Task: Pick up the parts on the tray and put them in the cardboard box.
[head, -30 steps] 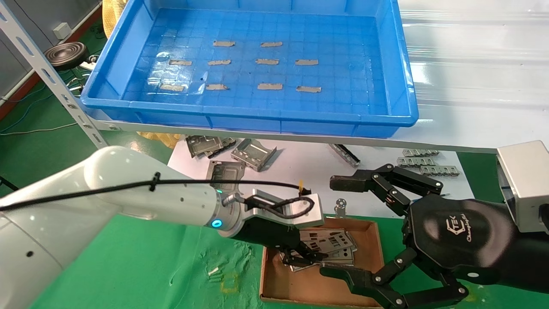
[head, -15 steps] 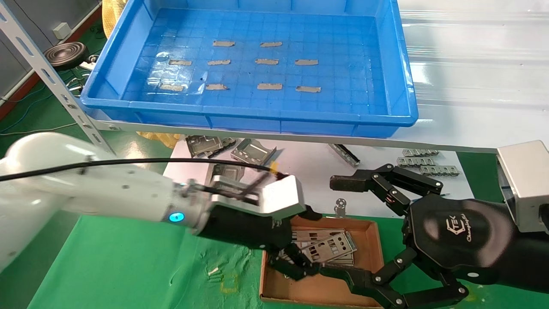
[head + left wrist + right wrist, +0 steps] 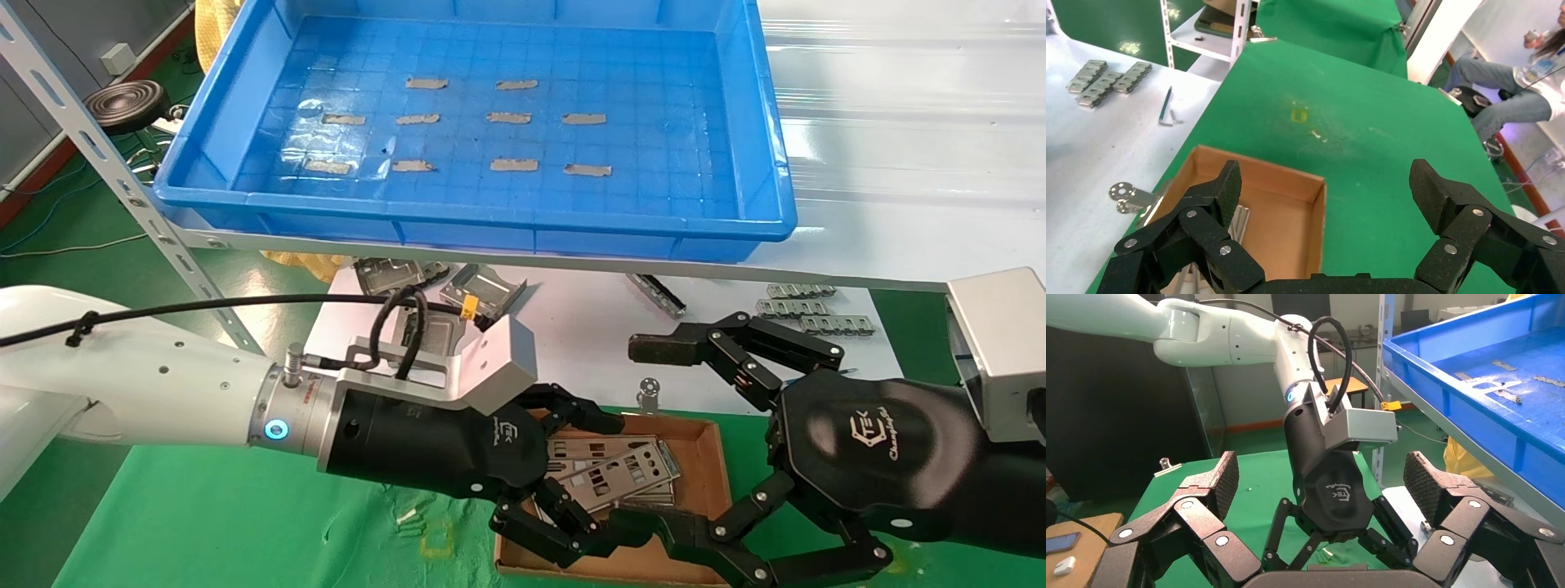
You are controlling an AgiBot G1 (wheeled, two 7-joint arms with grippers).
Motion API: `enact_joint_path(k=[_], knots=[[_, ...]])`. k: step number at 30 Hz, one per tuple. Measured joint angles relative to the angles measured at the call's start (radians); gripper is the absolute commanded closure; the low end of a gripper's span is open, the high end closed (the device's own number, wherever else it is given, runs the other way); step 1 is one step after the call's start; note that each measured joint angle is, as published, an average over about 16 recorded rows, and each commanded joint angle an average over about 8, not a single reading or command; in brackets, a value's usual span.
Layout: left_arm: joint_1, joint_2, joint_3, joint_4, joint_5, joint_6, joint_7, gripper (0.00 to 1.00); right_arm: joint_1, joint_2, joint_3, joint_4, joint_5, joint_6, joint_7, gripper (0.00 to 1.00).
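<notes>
Covering the left part of the cardboard box [image 3: 712, 457], the left gripper [image 3: 582, 482] hides that end of the parts [image 3: 621, 469] stacked inside; its fingers are spread wide and nothing is held. The box's bottom edge is cut off behind the right gripper [image 3: 662, 445], parked lower right of the head view with fingers wide apart. The tray [image 3: 768, 147] fills the upper frame, only tape strips [image 3: 508, 117] seen on its floor. Bare box floor is seen in the left wrist view beside the plates. Brackets [image 3: 482, 290] and toothed strips [image 3: 805, 314] lie on the white sheet [image 3: 588, 327], mid-frame.
</notes>
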Motion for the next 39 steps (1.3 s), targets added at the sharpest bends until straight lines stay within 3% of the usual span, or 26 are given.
enact_joint_path(k=[9, 39], knots=[[0.033, -0.038, -0.052, -0.039, 0.001, 0.002, 0.001, 0.00, 0.000, 0.000, 0.000, 0.000, 0.000, 0.000, 0.000, 0.00], [0.254, -0.289, -0.395, -0.271, -0.090, 0.079, 0.002, 0.00, 0.000, 0.000, 0.000, 0.000, 0.000, 0.000, 0.000, 0.00]])
